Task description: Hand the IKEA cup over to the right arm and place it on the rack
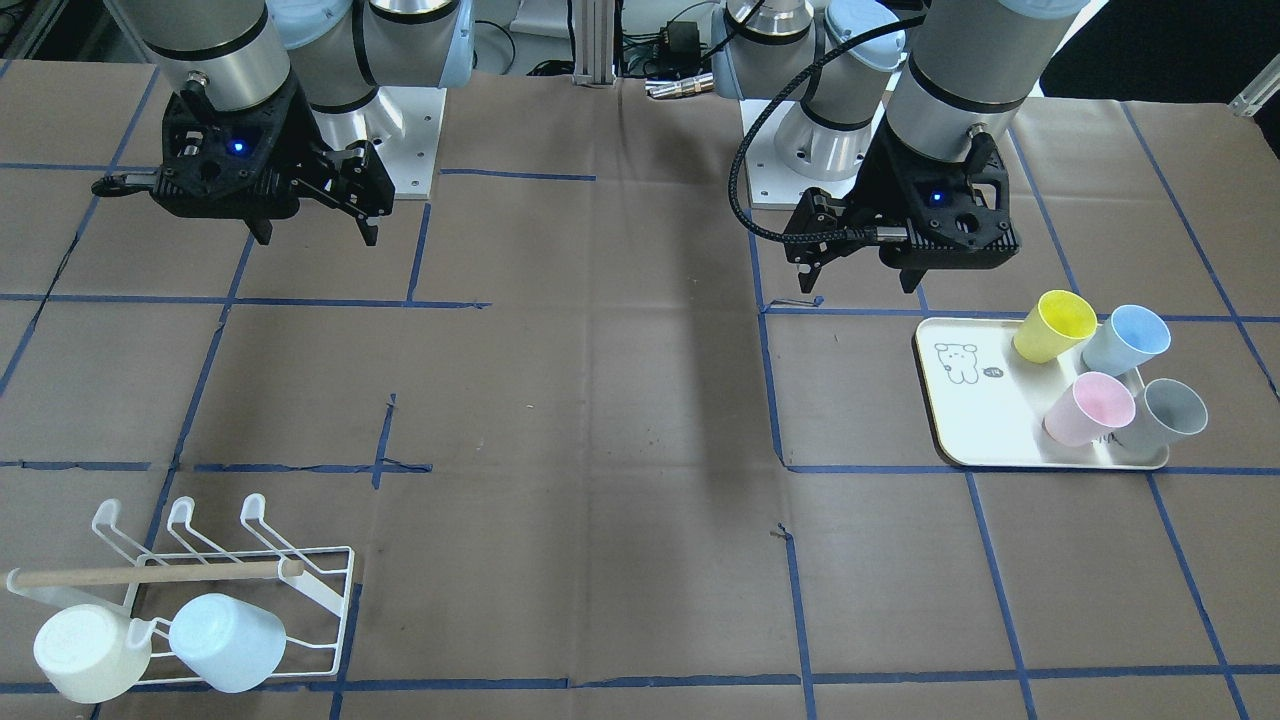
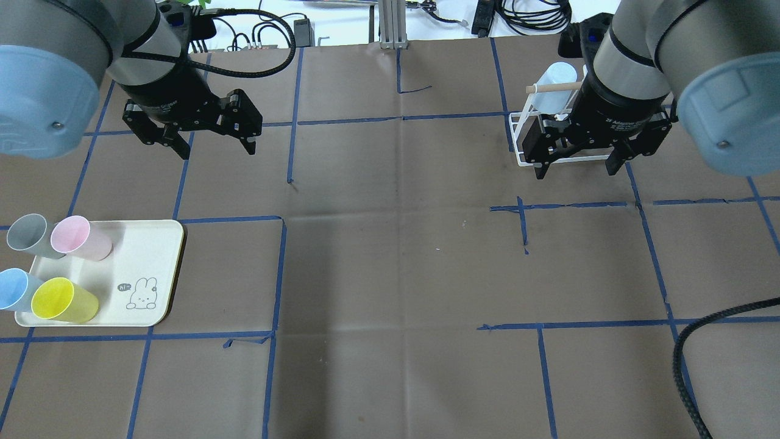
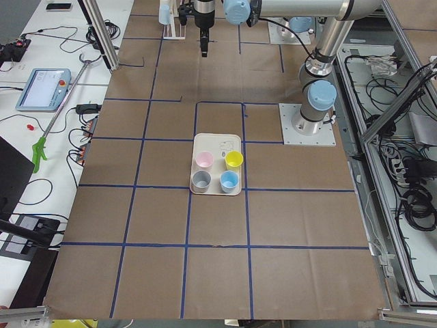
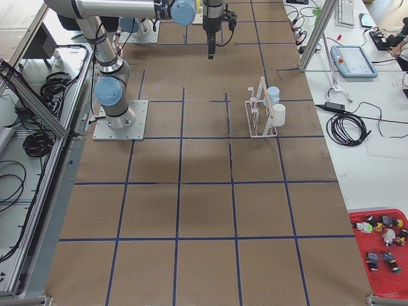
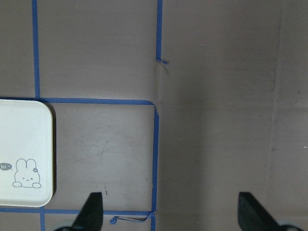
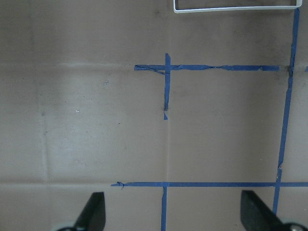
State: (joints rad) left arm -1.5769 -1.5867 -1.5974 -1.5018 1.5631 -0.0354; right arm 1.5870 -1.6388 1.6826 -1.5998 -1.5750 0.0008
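Several IKEA cups lie on a cream tray (image 1: 975, 420): yellow (image 1: 1055, 325), blue (image 1: 1127, 338), pink (image 1: 1090, 408) and grey (image 1: 1165, 415). My left gripper (image 1: 860, 282) is open and empty, hovering above the table just behind the tray; its wrist view shows part of the tray, with its rabbit drawing. My right gripper (image 2: 575, 173) is open and empty, hanging high near the white wire rack (image 1: 300, 585). The rack has a wooden dowel (image 1: 150, 574) and holds a white cup (image 1: 90, 652) and a light-blue cup (image 1: 225, 642). In the overhead view the right gripper hides part of the rack (image 2: 519, 146).
Brown paper with blue tape lines covers the table (image 2: 390, 274). The left arm's braided cable (image 1: 745, 170) loops beside its wrist. The rack's base wire (image 6: 231, 8) shows at the top of the right wrist view. Cables and a post (image 2: 393, 24) stand at the far edge.
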